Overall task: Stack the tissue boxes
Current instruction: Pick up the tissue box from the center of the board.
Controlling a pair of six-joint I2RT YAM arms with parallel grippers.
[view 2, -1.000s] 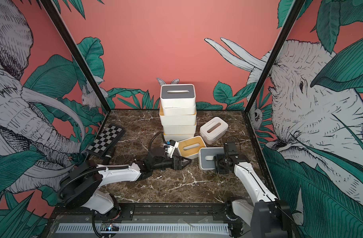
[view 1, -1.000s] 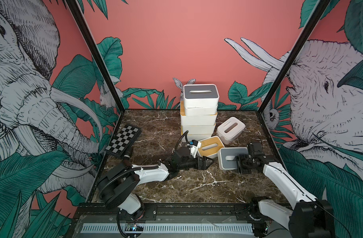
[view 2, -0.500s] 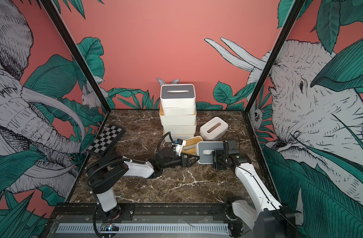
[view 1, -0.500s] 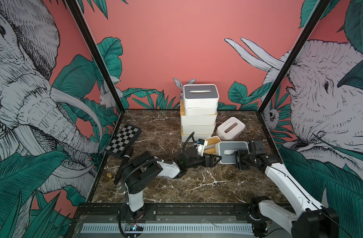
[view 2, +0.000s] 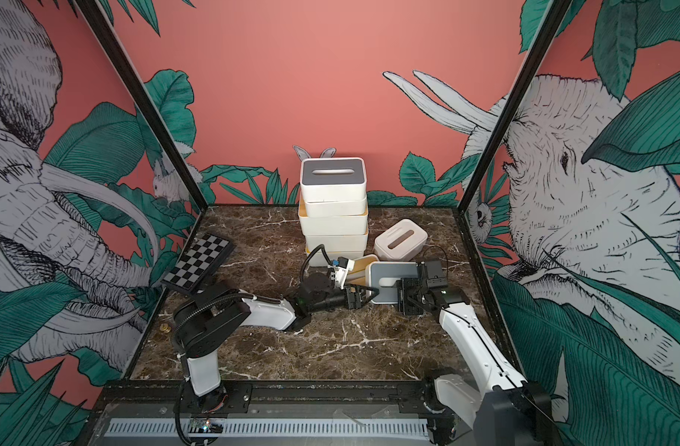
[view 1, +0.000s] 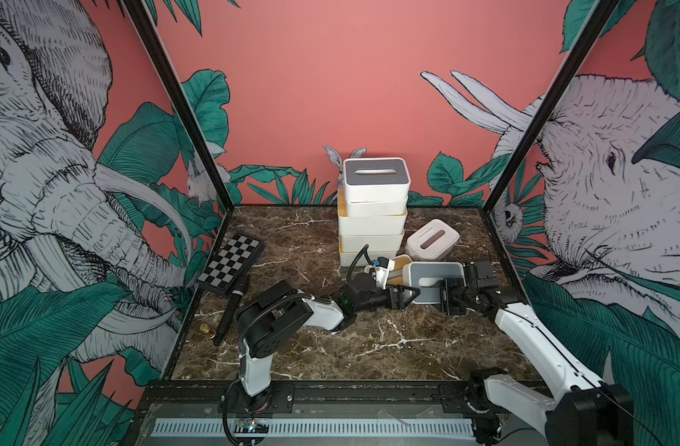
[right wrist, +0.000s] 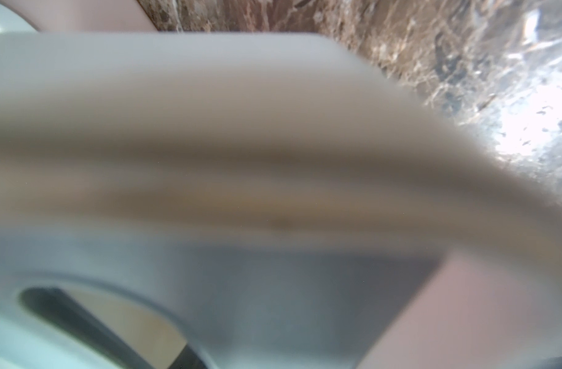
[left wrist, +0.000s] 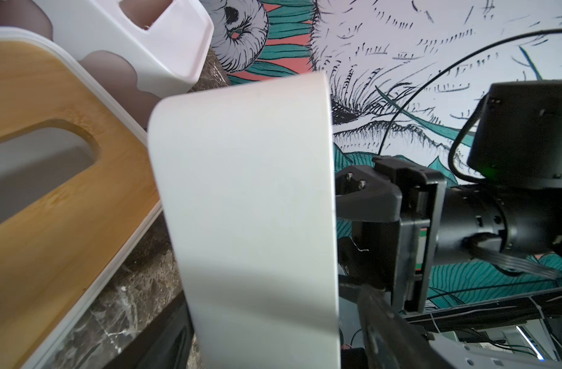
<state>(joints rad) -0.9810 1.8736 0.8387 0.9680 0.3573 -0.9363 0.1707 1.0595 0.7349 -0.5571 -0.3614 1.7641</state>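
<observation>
The grey-lidded tissue box (view 1: 435,275) appears to be raised slightly off the tabletop (view 1: 369,347), between the two arms and near the right front of the stack (view 1: 371,224). Its long axis runs crosswise, from one claw to the other. The lid faces up and is roughly level in both top views.

The right claw (view 1: 444,296) is closed on the right-hand end of this box, and its grip alone appears to carry the load. The right wrist view is blurred and shows the grey lid and its slot at close range, with the marble tabletop beyond.

The left claw (view 1: 407,298) has its jaws spread and grips nothing. In the left wrist view the white end wall (left wrist: 247,207) of the box fills the space straight ahead, and a dark jaw tip shows at either side of it. Whether the tips touch the wall cannot be told.

Governing relation: the box lies end-on, directly ahead of the left claw, so a closure across its short width should capture that end. Both arms are at the box, and the left arm is on the stack side.

The stack stands behind and to the left of the held box, toward the back wall, with its top well above the box. A bamboo-lidded box (view 1: 399,267) lies just beside the held box's left end, on the far side. The pink-drip box (view 1: 433,239) lies just behind. A lift probably has to clear both.
</observation>
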